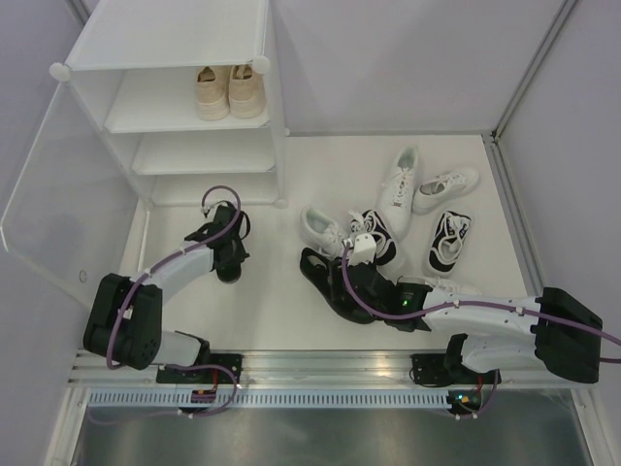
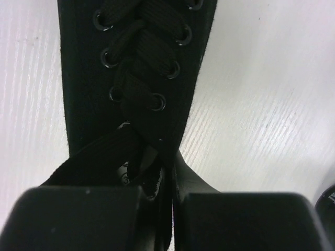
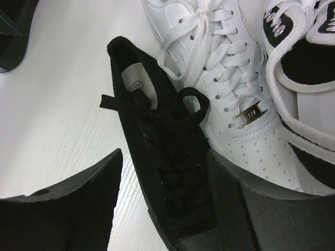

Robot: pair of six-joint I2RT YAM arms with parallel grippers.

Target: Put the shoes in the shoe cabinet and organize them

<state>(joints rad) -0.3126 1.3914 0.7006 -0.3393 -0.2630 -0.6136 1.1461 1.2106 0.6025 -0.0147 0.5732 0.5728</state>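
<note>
Grip check, left pincer [image 2: 167, 212]: jaws fully shut on the black shoe [image 2: 136, 68], pinching only a thin fold of fabric at the shoe's opening, directly between the fingertips; tongue or collar edge, cannot tell which. The shoe's toe points straight away from this pincer and its sole appears to rest on the bench [image 2: 272, 104]. Risk 1: so narrow a pinch may slip under the shoe's weight on lifting, or let the toe swing down. The shoe cabinet [image 1: 165, 49] stands just beyond this pincer, and its open door panel [image 1: 53, 184] hangs to the pincer's left, so a drooping toe could catch a shelf edge or the panel. The beige pair [image 1: 230, 92] already sits on an upper shelf, well ahead. Right pincer [image 3: 165, 209]: jaws wide apart, holding nothing, straddling the second black shoe [image 3: 157, 151] over its laced middle. Risk 2: a white shoe [image 3: 230, 104] lies touching that shoe, just beside the right-hand finger, so closing here could trap its side or laces. A black-and-white shoe [image 3: 303, 63] crowds further right and could be dragged.
</note>
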